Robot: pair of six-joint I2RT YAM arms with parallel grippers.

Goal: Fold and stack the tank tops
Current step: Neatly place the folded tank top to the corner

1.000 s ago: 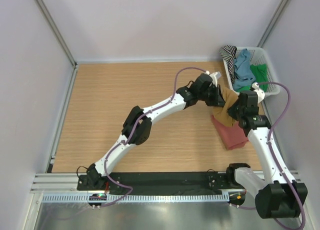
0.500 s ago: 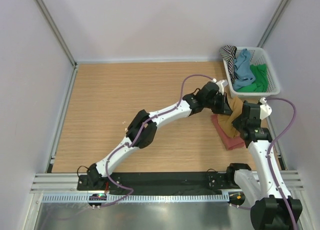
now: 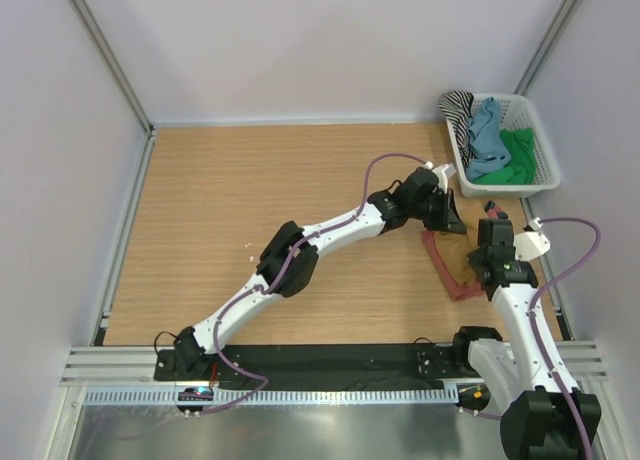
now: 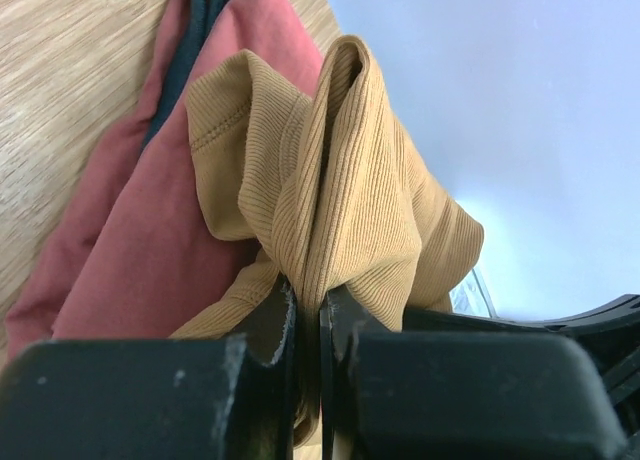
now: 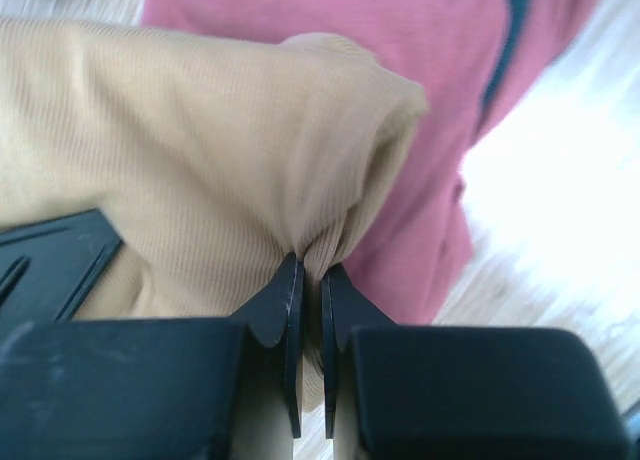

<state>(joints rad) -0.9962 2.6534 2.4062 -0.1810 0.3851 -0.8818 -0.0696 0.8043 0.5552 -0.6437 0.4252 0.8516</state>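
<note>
The left jaws and the right jaws were each clamped on a bunched fold of the ochre tank top (image 4: pixel 345 195). It hung over the rust-red tank top (image 4: pixel 140 240), which lay by the desk's (image 3: pixel 250 200) right edge, near the white basket (image 3: pixel 508 189).

No text, label, brand mark, number or sign can be read in any view. The ochre tank top (image 4: pixel 340 200), the rust-red tank top (image 4: pixel 130 250), the basket (image 3: pixel 510 189) at the 1 o'clock corner and the table (image 3: pixel 230 210) show no legible marking.
</note>
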